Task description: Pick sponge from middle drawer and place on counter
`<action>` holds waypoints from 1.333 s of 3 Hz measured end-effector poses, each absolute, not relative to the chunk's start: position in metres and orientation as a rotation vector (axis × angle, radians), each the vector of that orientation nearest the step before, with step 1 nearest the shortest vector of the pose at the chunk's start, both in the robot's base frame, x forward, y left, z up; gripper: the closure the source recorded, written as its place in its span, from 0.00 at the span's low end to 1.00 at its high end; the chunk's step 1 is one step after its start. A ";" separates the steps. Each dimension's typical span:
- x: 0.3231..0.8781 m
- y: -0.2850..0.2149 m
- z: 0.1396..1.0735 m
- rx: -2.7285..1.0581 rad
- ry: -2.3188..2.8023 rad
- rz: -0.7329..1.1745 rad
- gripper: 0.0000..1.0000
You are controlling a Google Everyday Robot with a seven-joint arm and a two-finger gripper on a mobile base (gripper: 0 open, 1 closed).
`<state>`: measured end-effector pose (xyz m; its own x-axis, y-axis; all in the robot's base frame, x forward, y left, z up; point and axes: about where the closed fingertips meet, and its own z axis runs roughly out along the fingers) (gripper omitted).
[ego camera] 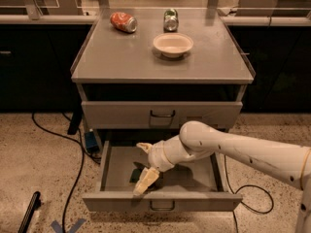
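Drawer (204, 202) pulled open, with the arm (233, 149) reaching in from the right and the hand (145, 165) low inside it, fingers spread apart, the dark sponge (136, 174) lying on the drawer floor between them; worktop (121, 57) carrying a bowl (173, 44), red can (123, 22) and green can (170, 20).

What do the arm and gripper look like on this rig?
Arm: smooth off-white rounded shell, small dark dots along the forearm, thin yellowish bands at the joints. Gripper, down in the open drawer: two pale cream fingers, tapered.
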<state>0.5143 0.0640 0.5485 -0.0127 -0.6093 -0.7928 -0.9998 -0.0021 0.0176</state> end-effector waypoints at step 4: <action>0.586 0.077 0.484 -1.617 1.671 0.856 0.00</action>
<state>0.5864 0.0768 0.4841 -0.0264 -0.5738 -0.8185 -0.9996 0.0256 0.0143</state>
